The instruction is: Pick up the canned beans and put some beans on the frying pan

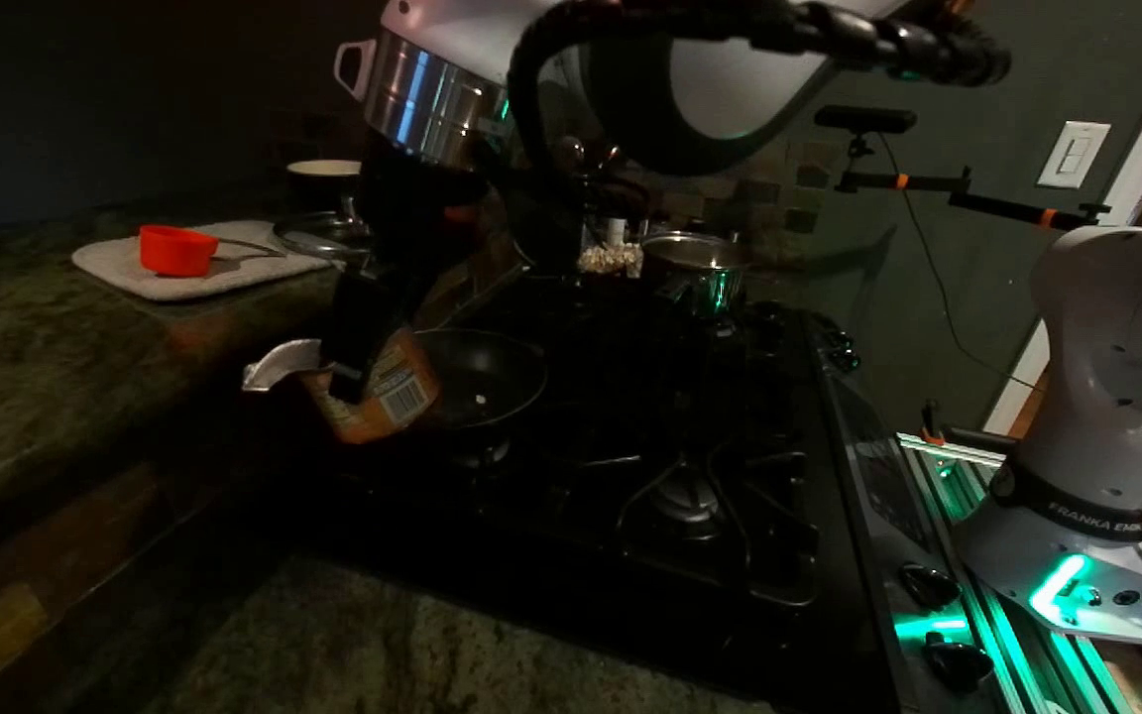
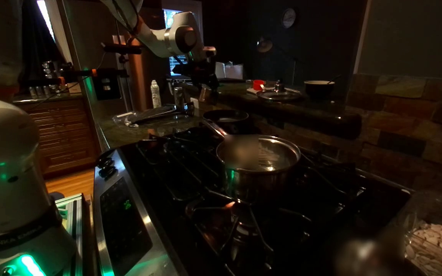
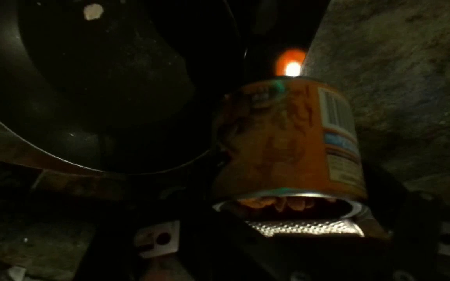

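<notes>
Your gripper (image 1: 369, 369) pinches the can (image 1: 395, 399) near a corner of the stovetop (image 1: 591, 416); expect it stiff, slippery, weighty with beans (image 3: 297, 203), best held mid-side, clear of the lid (image 1: 282, 363)

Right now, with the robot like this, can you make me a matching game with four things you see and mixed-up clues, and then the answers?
Things:
1. can
2. cup
3. frying pan
4. light switch

Clues:
A. white, on the wall
B. dark, with a small pale bit inside
C. orange label, held by the end effector
D. red, sitting on a pale mat

Pairs: 1-C, 2-D, 3-B, 4-A
</notes>
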Tool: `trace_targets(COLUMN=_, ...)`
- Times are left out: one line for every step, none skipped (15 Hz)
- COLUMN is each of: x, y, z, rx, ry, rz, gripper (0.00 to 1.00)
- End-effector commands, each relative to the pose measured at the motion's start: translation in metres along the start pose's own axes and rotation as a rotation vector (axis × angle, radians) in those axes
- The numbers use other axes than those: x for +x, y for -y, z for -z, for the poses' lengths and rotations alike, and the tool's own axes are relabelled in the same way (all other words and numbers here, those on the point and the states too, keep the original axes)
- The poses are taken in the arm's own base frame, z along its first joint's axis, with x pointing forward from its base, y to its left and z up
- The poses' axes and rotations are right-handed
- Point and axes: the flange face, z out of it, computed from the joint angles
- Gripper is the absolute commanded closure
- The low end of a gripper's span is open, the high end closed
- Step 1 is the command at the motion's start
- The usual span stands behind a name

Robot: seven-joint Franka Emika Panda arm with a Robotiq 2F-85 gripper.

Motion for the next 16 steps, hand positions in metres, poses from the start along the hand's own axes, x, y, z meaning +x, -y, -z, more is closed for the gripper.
trace_targets(x=-0.012, y=-0.02, z=0.007, rx=0.014, ry=0.04, rz=-0.107, gripper=0.31)
trace_targets(x=-0.014, y=-0.026, z=0.006, rx=0.021, ry=0.048, rz=-0.129, gripper=0.31)
trace_targets(x=-0.016, y=-0.031, z=0.007, rx=0.028, ry=0.059, rz=-0.152, gripper=0.31)
trace_targets(x=-0.018, y=-0.036, z=0.008, rx=0.045, ry=0.068, rz=-0.174, gripper=0.31)
trace_targets(x=-0.02, y=-0.04, z=0.009, rx=0.066, ry=0.077, rz=-0.196, gripper=0.31)
trace_targets(x=-0.023, y=-0.044, z=0.01, rx=0.088, ry=0.086, rz=-0.222, gripper=0.31)
trace_targets(x=-0.025, y=-0.046, z=0.012, rx=0.115, ry=0.096, rz=-0.244, gripper=0.31)
trace_targets(x=-0.027, y=-0.049, z=0.014, rx=0.138, ry=0.105, rz=-0.268, gripper=0.31)
trace_targets(x=-0.029, y=-0.051, z=0.015, rx=0.157, ry=0.114, rz=-0.287, gripper=0.31)
trace_targets(x=-0.03, y=-0.053, z=0.017, rx=0.18, ry=0.12, rz=-0.306, gripper=0.31)
trace_targets(x=-0.032, y=-0.055, z=0.019, rx=0.2, ry=0.13, rz=-0.328, gripper=0.31)
trace_targets(x=-0.033, y=-0.059, z=0.02, rx=0.207, ry=0.134, rz=-0.356, gripper=0.31)
trace_targets(x=-0.034, y=-0.062, z=0.022, rx=0.231, ry=0.137, rz=-0.39, gripper=0.31)
trace_targets(x=-0.035, y=-0.067, z=0.023, rx=0.23, ry=0.131, rz=-0.418, gripper=0.31)
trace_targets(x=-0.025, y=-0.061, z=0.013, rx=0.206, ry=0.116, rz=-0.375, gripper=0.06)
trace_targets(x=-0.026, y=-0.065, z=0.014, rx=0.211, ry=0.116, rz=-0.388, gripper=0.06)
